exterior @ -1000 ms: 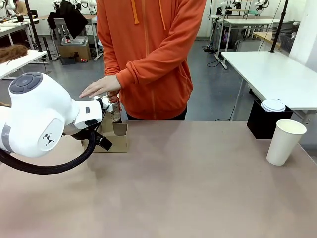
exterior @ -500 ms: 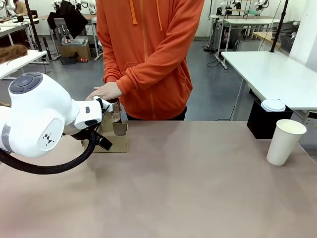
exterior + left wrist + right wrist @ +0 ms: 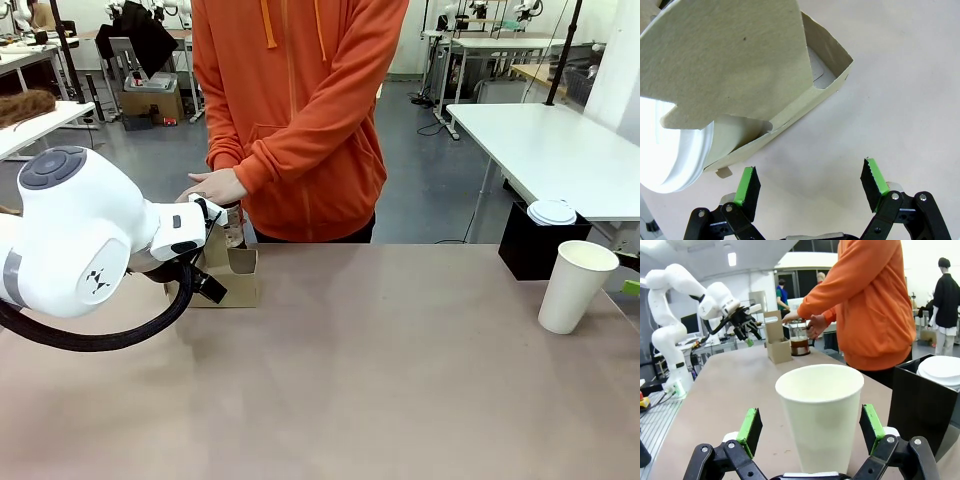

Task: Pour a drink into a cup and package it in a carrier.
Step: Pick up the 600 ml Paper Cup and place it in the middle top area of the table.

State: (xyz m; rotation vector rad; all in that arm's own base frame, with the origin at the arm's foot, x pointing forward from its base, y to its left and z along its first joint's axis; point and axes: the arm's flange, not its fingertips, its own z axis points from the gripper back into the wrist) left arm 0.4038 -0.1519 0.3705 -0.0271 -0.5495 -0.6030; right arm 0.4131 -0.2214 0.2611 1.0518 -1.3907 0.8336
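White cup (open-topped, upright) stands well apart from brown carrier; dark drink near carrier.

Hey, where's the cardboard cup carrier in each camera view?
Front view: carrier left of centre on the table, behind the left arm.
Left wrist view: carrier large, upper left, beyond the left gripper.
Right wrist view: carrier small, upper left of centre.
Shared landmark: the table under it.

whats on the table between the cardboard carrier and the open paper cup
Nothing: the front view shows bare brown tabletop all the way from the carrier to the open paper cup.
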